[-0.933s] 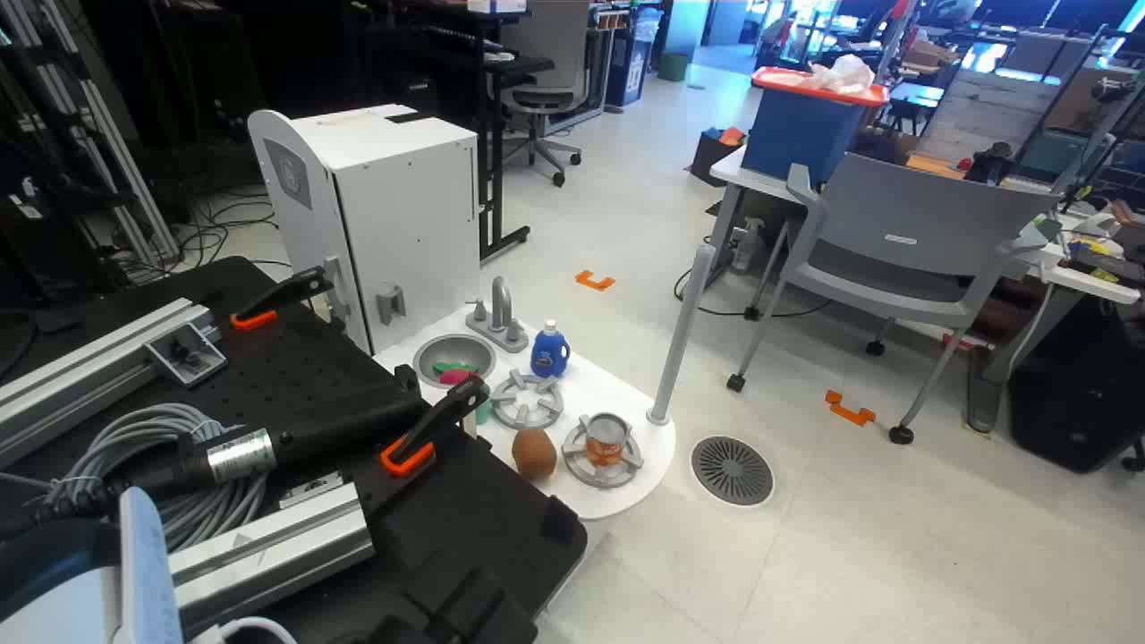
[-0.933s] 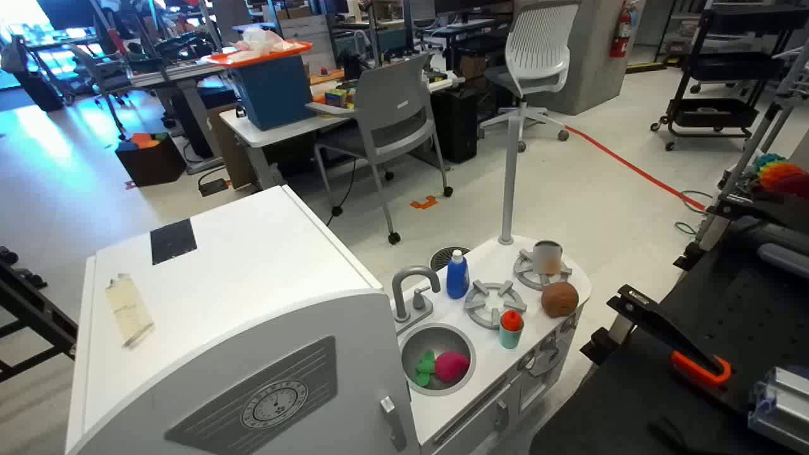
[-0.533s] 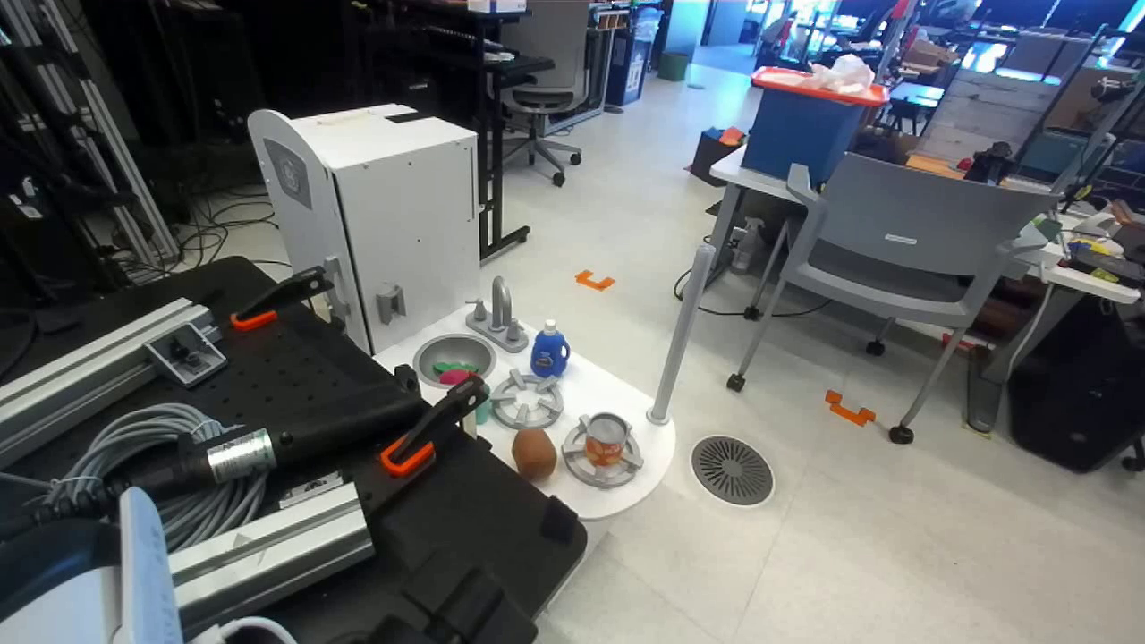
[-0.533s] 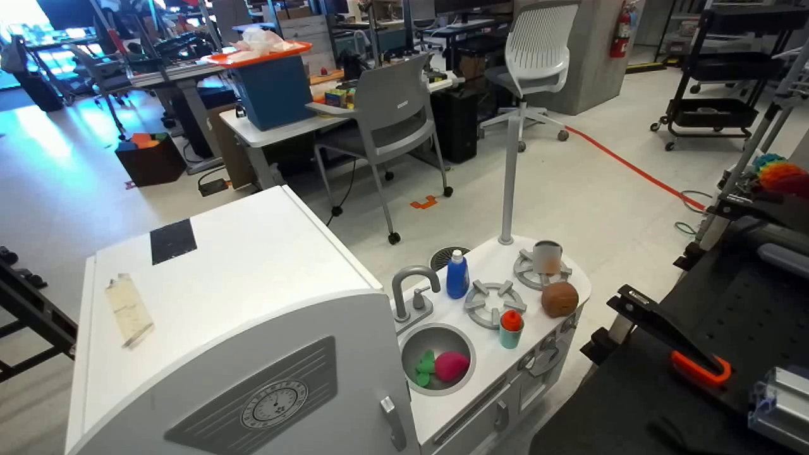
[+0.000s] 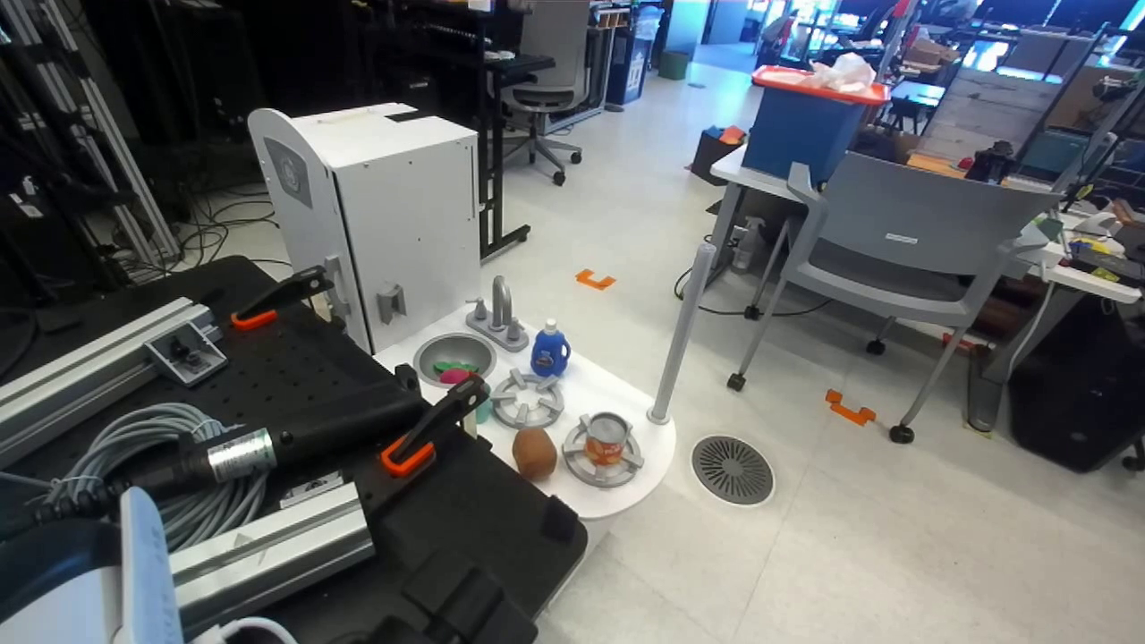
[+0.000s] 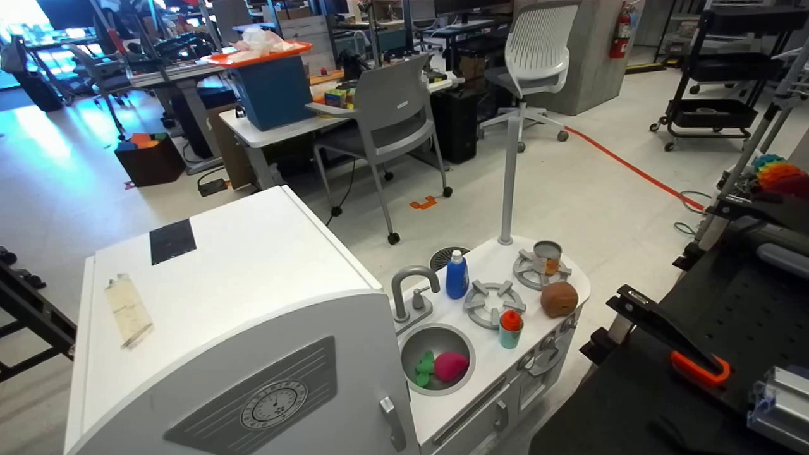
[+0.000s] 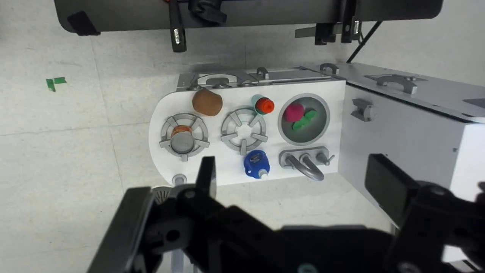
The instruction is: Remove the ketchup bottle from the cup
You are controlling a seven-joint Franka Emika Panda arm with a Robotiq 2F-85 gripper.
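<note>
Ketchup bottle (image 6: 510, 321): it is standing inside the pale blue-green cup (image 6: 509, 339), tip pointing up, its red top showing above the rim.
Cup: it is sitting near the front edge of the white counter (image 7: 225, 163); in an exterior view a black clamp (image 5: 440, 419) is hiding most of it from me.
Gripper (image 7: 293, 178): in the wrist view its 2 fingers are standing wide apart, and it is hanging well apart from the bottle.
Burner rings (image 7: 237, 120): 2 are lying on the counter, the middle ring just beside the cup; I am struggling to tell whether they are touching.
Can (image 5: 606, 436): grey with an orange label, it is standing upright on the ring at the counter's rounded end.
Brown ball-like item (image 6: 559, 299): it is resting by the front edge, just beside the can's ring.
Blue jug (image 5: 549, 353): white-capped, it is standing upright at the back edge, near the middle ring.
Sink (image 6: 437, 338): a pink-and-green item (image 6: 451, 366) is lying in it, and a curved grey faucet (image 7: 307, 162) is standing behind.
Cabinet (image 5: 416, 241): tall and white, it is standing at the sink end.
Room beyond: a grey chair (image 5: 912, 237) is standing at a white table (image 6: 278, 134) that is bearing a blue bin (image 5: 799, 134).
</note>
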